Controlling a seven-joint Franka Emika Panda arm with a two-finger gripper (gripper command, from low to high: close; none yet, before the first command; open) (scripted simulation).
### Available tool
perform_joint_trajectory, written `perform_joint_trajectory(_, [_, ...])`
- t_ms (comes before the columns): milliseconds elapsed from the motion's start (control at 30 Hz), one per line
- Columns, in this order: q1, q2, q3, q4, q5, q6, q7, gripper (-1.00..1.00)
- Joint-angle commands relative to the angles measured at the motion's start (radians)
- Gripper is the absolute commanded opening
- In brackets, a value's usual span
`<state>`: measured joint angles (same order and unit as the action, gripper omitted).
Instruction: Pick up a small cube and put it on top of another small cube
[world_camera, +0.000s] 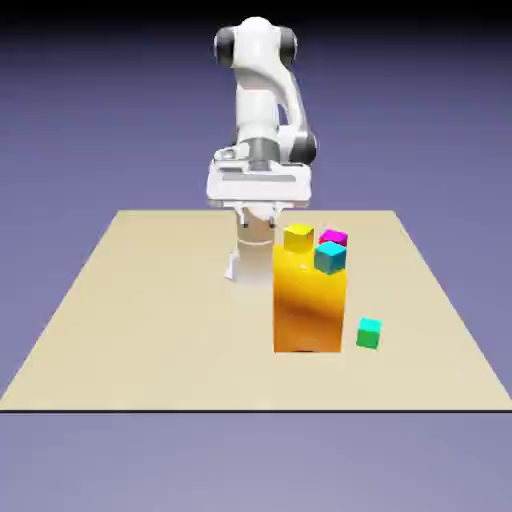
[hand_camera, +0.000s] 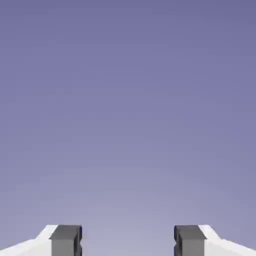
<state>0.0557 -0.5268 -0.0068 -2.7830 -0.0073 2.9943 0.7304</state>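
Observation:
The small cube (world_camera: 368, 333), green-sided with a turquoise top, rests on the table near the exterior view's right, just right of the tall orange block (world_camera: 308, 302). On top of that block sit a yellow cube (world_camera: 298, 238) and a cyan cube (world_camera: 330, 257); a magenta cube (world_camera: 334, 238) shows behind them. My gripper (world_camera: 258, 221) hangs high near the table's far edge, left of the yellow cube and well away from the small cube. In the hand view the gripper (hand_camera: 127, 242) is open, its fingertips (hand_camera: 66, 240) wide apart with only the backdrop between them.
The tan table (world_camera: 150, 320) spreads to the exterior view's left of the orange block. The robot's base (world_camera: 248, 262) stands on the table, behind and to the left of the block.

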Motion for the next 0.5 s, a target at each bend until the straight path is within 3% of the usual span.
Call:
perform_joint_trajectory(0, [0.036,0.036,-0.006,0.022,-0.006,-0.035,-0.009,0.0])
perform_joint_trajectory(467, [0.544,0.537,-0.085,0.335,-0.091,-0.531,-0.132,0.0])
